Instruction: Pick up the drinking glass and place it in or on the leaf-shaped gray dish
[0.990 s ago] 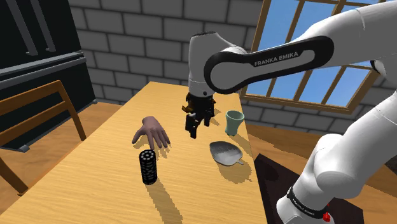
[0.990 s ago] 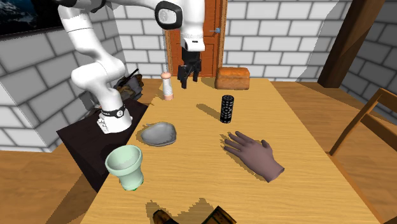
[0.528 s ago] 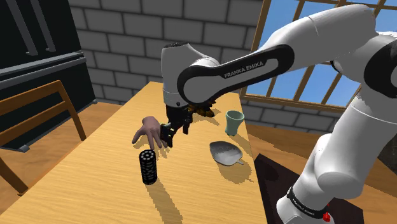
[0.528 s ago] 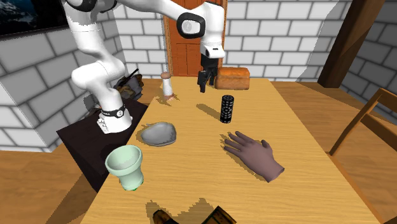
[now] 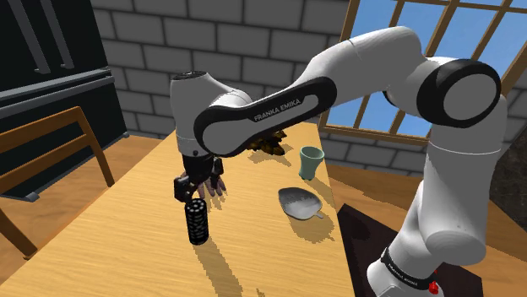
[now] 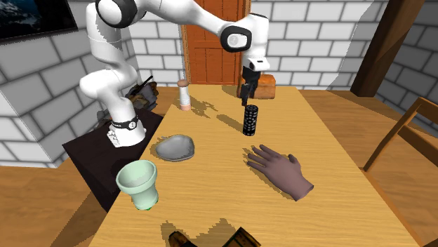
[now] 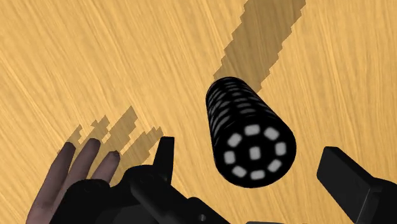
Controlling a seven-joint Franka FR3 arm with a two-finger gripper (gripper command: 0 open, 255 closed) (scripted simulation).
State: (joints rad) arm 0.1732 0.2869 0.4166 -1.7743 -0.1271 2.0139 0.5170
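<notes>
A tall black cylindrical glass with white patches (image 5: 197,221) (image 6: 250,120) stands upright on the wooden table. My gripper (image 5: 189,186) (image 6: 245,94) hovers just above its top, open. In the wrist view the glass (image 7: 251,133) lies between and just beyond the gripper (image 7: 249,151), with both fingers apart from it. The leaf-shaped grey dish (image 5: 298,202) (image 6: 175,147) rests near the table edge on the stand's side, with nothing in it.
A model hand (image 6: 281,170) (image 7: 70,168) lies flat beside the glass. A pale green cup (image 5: 311,162) (image 6: 140,184) stands past the dish. A bread loaf (image 6: 263,85) and a small bottle (image 6: 184,95) stand at the table end. A wooden chair (image 5: 51,160) stands beside the table.
The arm has swung from nearer the stand's side of the table over to the black glass and come down over it. The fingers stay apart. Nothing on the table moved.
</notes>
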